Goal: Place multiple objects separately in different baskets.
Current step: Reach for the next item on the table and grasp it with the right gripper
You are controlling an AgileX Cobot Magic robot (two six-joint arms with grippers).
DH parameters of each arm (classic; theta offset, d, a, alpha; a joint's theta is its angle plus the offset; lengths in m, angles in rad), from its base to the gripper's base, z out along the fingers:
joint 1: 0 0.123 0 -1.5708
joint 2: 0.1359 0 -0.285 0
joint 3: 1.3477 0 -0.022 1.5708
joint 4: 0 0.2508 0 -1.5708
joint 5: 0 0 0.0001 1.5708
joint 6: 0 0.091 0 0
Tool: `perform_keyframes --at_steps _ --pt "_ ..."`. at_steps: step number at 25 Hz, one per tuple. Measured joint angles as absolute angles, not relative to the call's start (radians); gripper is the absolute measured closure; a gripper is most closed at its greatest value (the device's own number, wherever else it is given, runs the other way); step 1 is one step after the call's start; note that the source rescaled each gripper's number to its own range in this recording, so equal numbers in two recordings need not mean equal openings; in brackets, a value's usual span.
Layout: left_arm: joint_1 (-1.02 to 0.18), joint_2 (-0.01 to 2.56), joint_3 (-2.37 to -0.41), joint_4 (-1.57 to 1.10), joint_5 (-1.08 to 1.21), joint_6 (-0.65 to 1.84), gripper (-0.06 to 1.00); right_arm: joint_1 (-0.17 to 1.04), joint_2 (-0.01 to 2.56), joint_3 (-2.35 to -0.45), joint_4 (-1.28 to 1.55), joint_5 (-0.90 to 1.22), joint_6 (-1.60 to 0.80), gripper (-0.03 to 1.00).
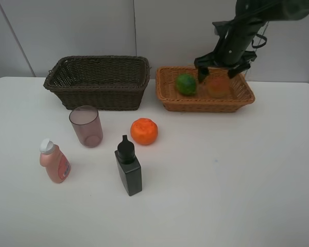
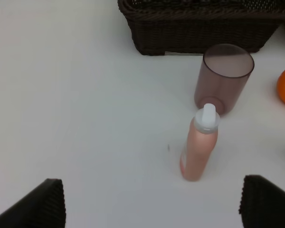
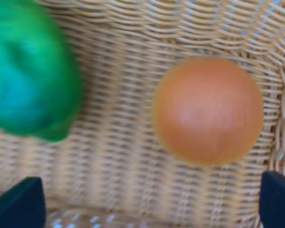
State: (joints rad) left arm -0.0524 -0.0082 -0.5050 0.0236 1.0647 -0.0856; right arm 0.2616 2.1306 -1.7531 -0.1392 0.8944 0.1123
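White table (image 1: pixel 221 180) | left gripper (image 2: pixel 152 204), right gripper (image 3: pixel 148 203) spread, empty | peach (image 1: pixel 218 86), green fruit (image 1: pixel 186 84) below right

— What stands on the white table (image 1: pixel 237 195)?
— Along the top, a dark brown basket (image 1: pixel 100 95) left of centre and a light tan basket (image 1: pixel 206 105) just right of it, not touching.
— And lower down?
— A mauve cup (image 1: pixel 86 126) upright, left of centre, with a tangerine (image 1: pixel 144 131) near its right. A pink bottle (image 1: pixel 54 162) stands lower left, and a black bottle (image 1: pixel 128 167) stands below the tangerine.
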Motion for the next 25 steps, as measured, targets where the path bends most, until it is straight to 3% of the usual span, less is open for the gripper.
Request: perform_keyframes --at_steps 11,25 --pt "-0.052 -0.008 -0.505 0.024 1.065 -0.086 -0.02 0.414 2.062 -1.753 -0.112 1.167 0.251 0.01" --pt "-0.052 -0.008 -0.505 0.024 1.065 -0.086 -0.02 0.677 2.062 -1.753 -0.146 1.104 0.517 0.01"
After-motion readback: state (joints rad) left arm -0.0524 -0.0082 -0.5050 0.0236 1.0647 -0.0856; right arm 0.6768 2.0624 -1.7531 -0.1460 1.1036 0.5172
